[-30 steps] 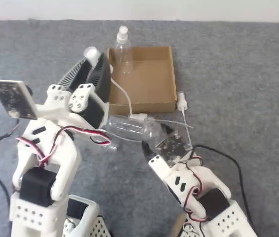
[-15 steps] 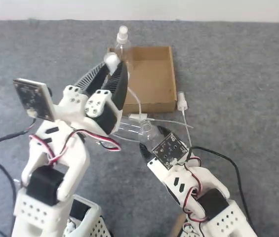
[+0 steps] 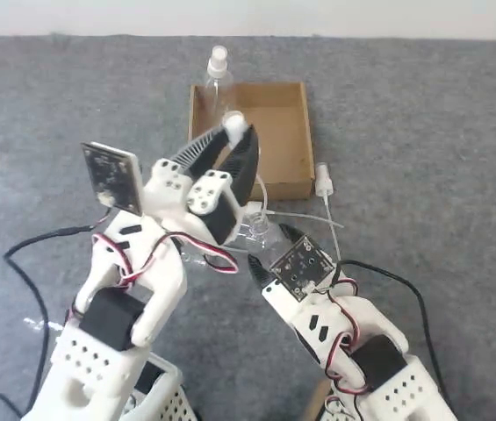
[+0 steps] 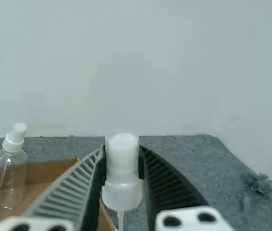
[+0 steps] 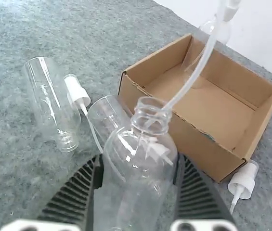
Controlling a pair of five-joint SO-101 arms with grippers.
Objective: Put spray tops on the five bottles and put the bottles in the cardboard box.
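While just beside cardboard box (image 5: 198, 144), bottle (image 5: 138, 159).

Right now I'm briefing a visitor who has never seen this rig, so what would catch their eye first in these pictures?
At the centre, the left gripper holds a white spray top aloft, its thin tube dropping into the open neck of the clear bottle that the right gripper holds below it. Behind them, one capped bottle stands in the far corner of the cardboard box.
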